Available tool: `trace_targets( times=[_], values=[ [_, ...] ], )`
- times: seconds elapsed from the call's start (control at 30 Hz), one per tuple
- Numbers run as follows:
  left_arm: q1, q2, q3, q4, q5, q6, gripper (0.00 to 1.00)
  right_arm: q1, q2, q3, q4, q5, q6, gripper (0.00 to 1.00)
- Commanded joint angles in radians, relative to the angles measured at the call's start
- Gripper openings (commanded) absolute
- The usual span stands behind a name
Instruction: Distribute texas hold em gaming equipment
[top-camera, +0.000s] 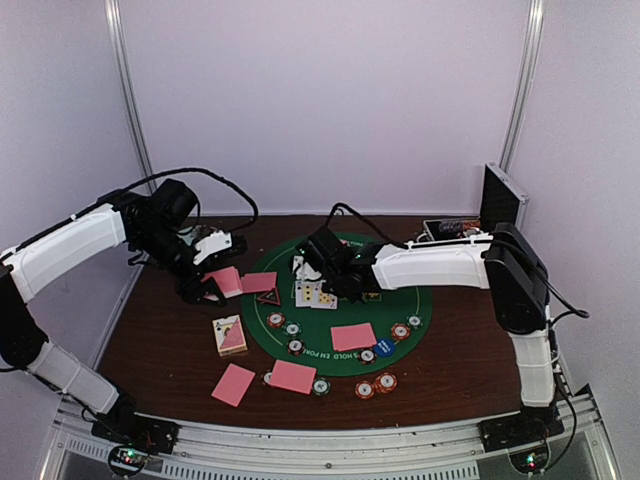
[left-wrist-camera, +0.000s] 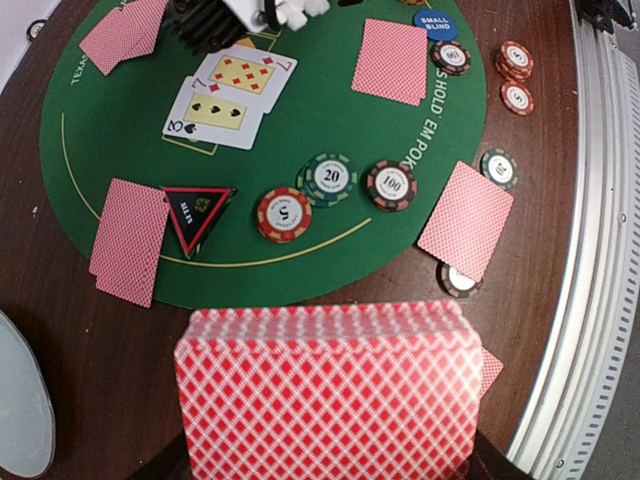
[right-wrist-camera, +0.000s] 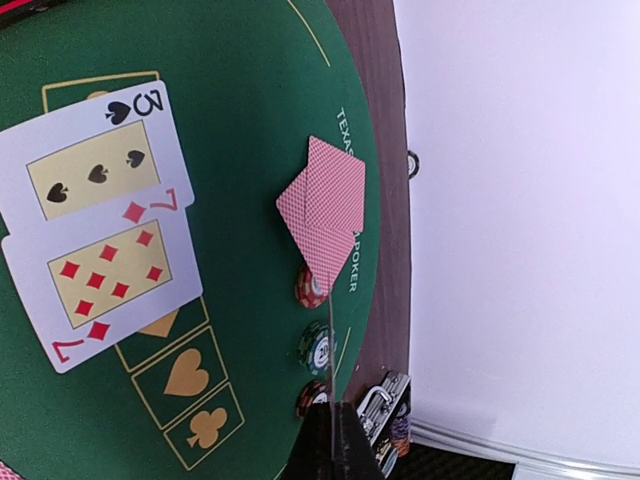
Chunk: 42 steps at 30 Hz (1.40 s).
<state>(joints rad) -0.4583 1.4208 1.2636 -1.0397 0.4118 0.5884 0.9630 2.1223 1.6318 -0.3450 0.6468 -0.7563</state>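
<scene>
L gripper clamped on pink lattice-backed deck, over brown tabletop beside green felt mat. R gripper pinched shut. Striped round chips: values legible in L wrist view only.

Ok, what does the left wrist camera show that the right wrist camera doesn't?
Only the left wrist: a held stack of pink-backed cards, the triangle marker, the blue disc. Only the right wrist: the silver case, a printed heart. Both: the three of spades and seven of diamonds, face up on the green mat.
</scene>
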Motion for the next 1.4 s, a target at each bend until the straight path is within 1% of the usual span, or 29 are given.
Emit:
trace_targets(
  times=[0.0,0.17,0.27,0.53,0.57,0.6,0.7,0.83,1.0,1.13,1.2,1.3,1.37],
  values=[
    [-0.002,-0.026,-0.007,0.038,0.004,0.001,0.00,0.006,0.024,-0.008,0.095,-0.011,-0.076,0.00],
    [-0.002,-0.032,-0.004,0.038,0.013,0.003,0.00,0.001,0.080,0.003,0.071,-0.018,-0.079,0.00],
    [-0.002,-0.038,-0.001,0.037,0.015,0.004,0.00,-0.004,0.100,0.015,0.028,-0.051,-0.055,0.04],
    [-0.002,-0.037,0.008,0.029,0.009,0.004,0.00,-0.004,0.109,0.010,-0.002,-0.074,-0.028,0.14],
    [-0.002,-0.038,0.009,0.029,0.010,0.004,0.00,-0.004,0.103,0.011,-0.014,-0.084,-0.019,0.17],
    [-0.002,-0.037,0.009,0.029,0.010,0.004,0.00,-0.004,0.098,0.009,-0.026,-0.093,-0.010,0.22],
    [-0.002,-0.031,0.017,0.023,0.012,0.004,0.00,0.001,0.081,-0.002,-0.049,-0.112,0.011,0.48],
    [-0.002,-0.021,0.031,0.013,0.016,0.004,0.00,0.003,0.049,-0.013,-0.072,-0.144,0.049,0.71],
    [-0.002,-0.022,0.033,0.010,0.016,0.006,0.00,0.003,-0.007,-0.016,-0.066,-0.161,0.094,0.84],
    [-0.002,-0.024,0.030,0.010,0.013,0.008,0.00,0.000,-0.057,0.001,-0.048,-0.148,0.152,0.99],
    [-0.002,-0.026,0.028,0.010,0.012,0.008,0.00,-0.006,-0.086,0.012,-0.024,-0.121,0.207,1.00],
    [-0.002,-0.027,0.029,0.010,0.012,0.010,0.00,-0.024,-0.121,0.033,-0.004,-0.087,0.340,0.99],
    [-0.002,-0.027,0.030,0.010,0.012,0.010,0.00,-0.046,-0.131,0.079,-0.044,-0.081,0.463,1.00]
  ],
)
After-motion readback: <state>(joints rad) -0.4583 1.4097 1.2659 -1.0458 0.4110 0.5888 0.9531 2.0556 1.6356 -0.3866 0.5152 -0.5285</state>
